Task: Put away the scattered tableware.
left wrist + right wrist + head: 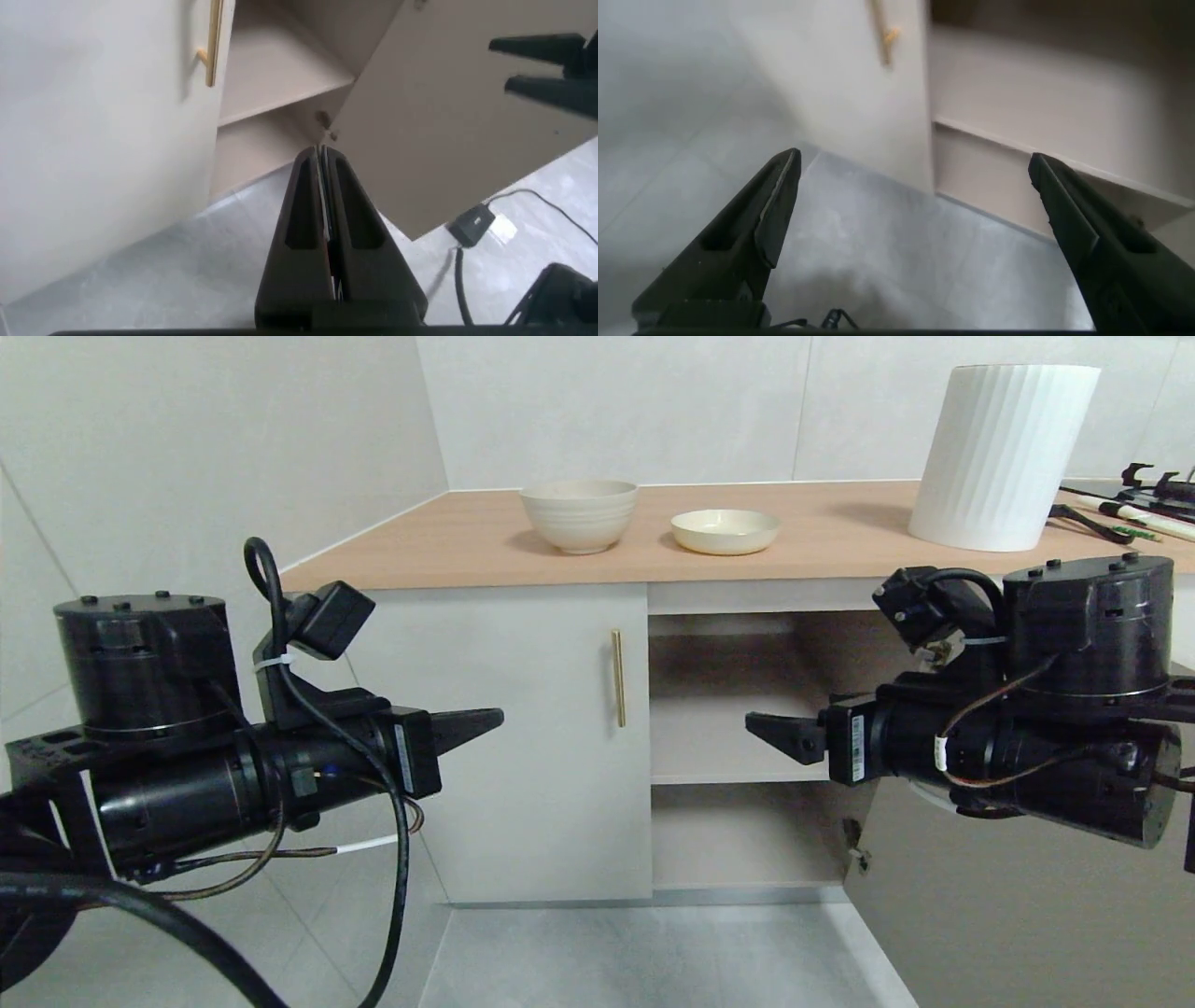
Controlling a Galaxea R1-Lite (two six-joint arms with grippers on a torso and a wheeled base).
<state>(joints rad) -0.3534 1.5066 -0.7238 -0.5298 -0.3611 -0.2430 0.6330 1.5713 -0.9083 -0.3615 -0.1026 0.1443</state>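
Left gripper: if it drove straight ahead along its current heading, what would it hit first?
Probably the open cabinet door: the shut left gripper aims near its hinged edge, with the right gripper off to the side. Depth is unclear, so this is a judgement.

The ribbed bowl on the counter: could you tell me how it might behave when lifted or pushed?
The ribbed bowl looks like thick ceramic, so probably stiff, fairly heavy and breakable. Its smooth finish may be slippery. It narrows to a small foot, so a high push might tip it.
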